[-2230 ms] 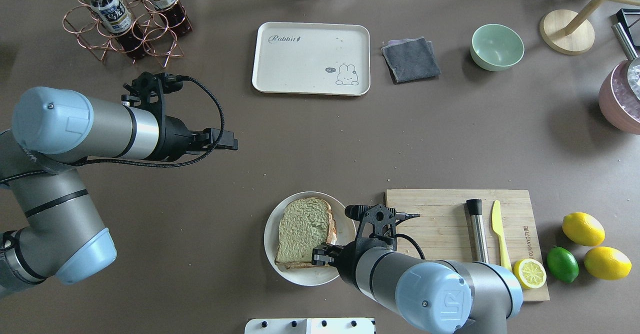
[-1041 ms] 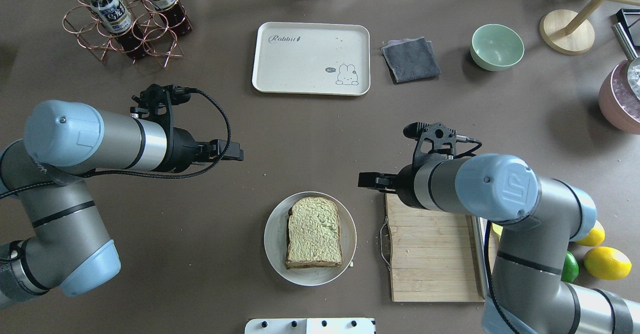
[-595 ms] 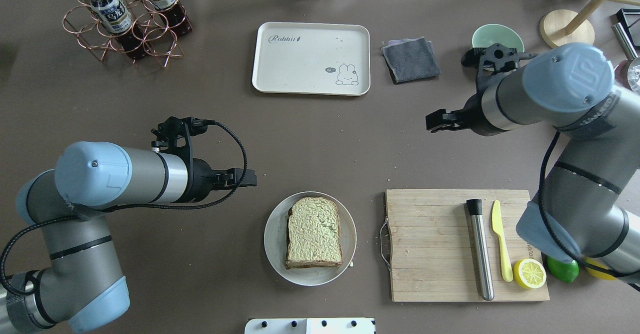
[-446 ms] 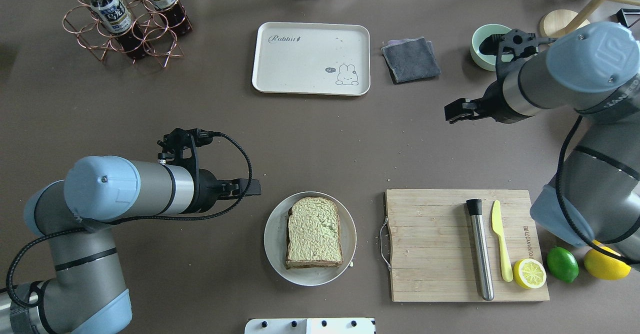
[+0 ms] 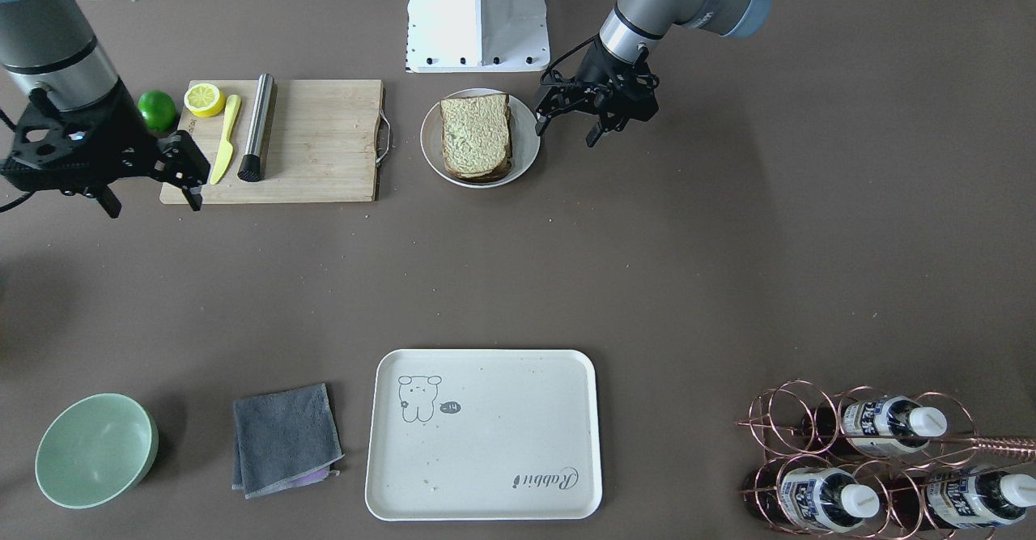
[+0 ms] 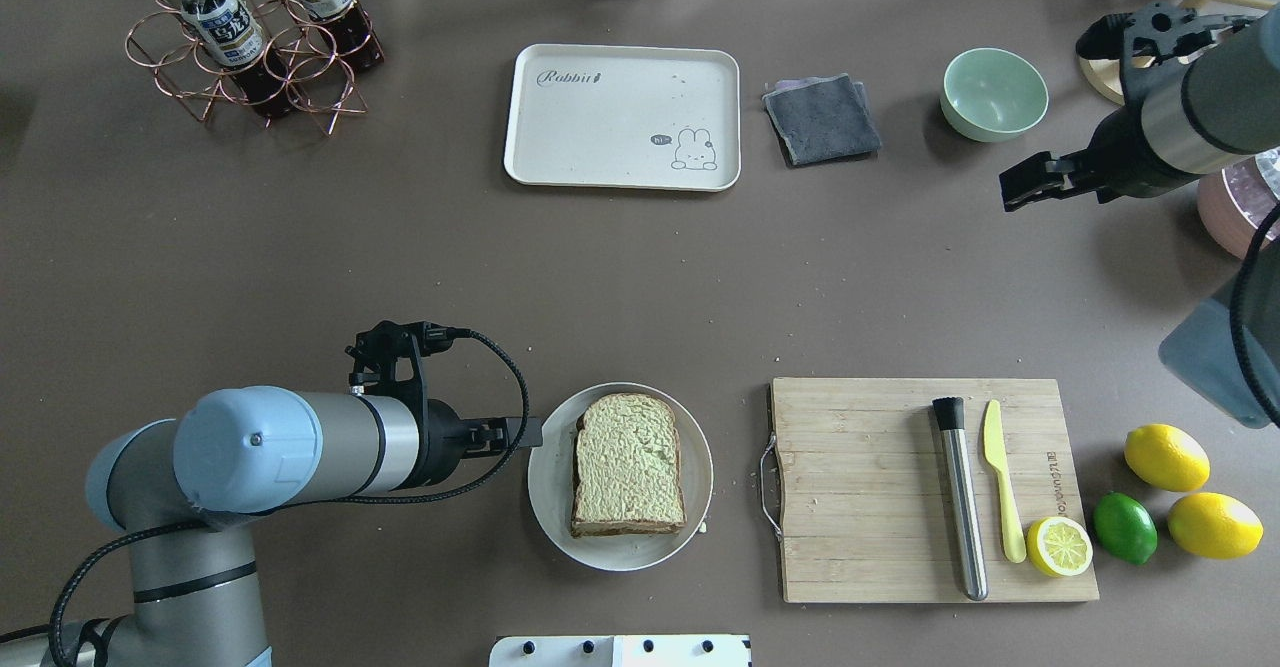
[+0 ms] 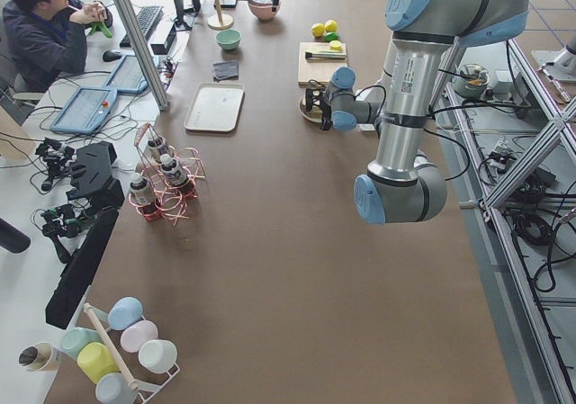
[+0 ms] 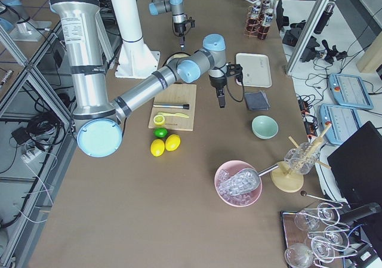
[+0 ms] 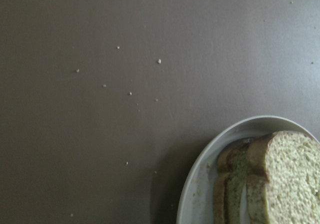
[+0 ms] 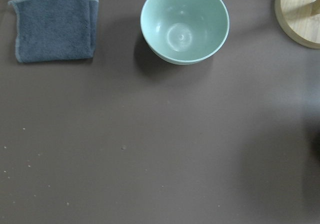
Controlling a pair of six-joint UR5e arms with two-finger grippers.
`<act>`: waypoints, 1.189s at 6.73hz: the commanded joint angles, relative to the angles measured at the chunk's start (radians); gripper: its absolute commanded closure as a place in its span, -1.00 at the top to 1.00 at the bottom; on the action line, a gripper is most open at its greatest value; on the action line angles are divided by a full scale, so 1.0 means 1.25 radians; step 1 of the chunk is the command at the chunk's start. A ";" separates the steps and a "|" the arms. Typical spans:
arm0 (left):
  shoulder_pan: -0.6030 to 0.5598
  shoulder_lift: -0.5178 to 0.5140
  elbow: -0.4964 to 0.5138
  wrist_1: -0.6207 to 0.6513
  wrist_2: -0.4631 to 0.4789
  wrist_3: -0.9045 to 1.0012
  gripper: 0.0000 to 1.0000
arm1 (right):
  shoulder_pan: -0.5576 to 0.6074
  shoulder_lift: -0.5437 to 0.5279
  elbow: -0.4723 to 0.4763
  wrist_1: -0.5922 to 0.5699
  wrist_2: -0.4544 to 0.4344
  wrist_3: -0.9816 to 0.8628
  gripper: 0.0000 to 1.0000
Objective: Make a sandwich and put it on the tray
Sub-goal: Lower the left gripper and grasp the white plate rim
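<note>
The sandwich (image 6: 628, 462) lies on a round white plate (image 6: 545, 477) at the near middle of the table, two bread slices stacked; the egg is hidden. It also shows in the front view (image 5: 476, 135) and the left wrist view (image 9: 285, 174). The cream tray (image 6: 622, 115) lies empty at the far middle (image 5: 483, 435). My left gripper (image 6: 530, 434) hangs open and empty just beside the plate's left rim (image 5: 565, 131). My right gripper (image 6: 1020, 192) is open and empty, far off at the right, above bare table near the green bowl (image 6: 994, 94).
A wooden cutting board (image 6: 870, 487) with a steel muddler, yellow knife and lemon half lies right of the plate. Lemons and a lime (image 6: 1125, 527) lie beyond it. A grey cloth (image 6: 822, 119), a pink ice bowl (image 6: 1240, 212) and a copper bottle rack (image 6: 250, 37) stand further off.
My right gripper left the sandwich and swung away to the far right. My left gripper came from the left middle of the table to the plate's left rim. The top slice now lies straight.
</note>
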 commanded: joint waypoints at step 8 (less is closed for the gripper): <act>0.007 -0.048 0.066 -0.005 0.010 0.006 -0.50 | 0.051 -0.039 -0.005 -0.001 0.010 -0.087 1.00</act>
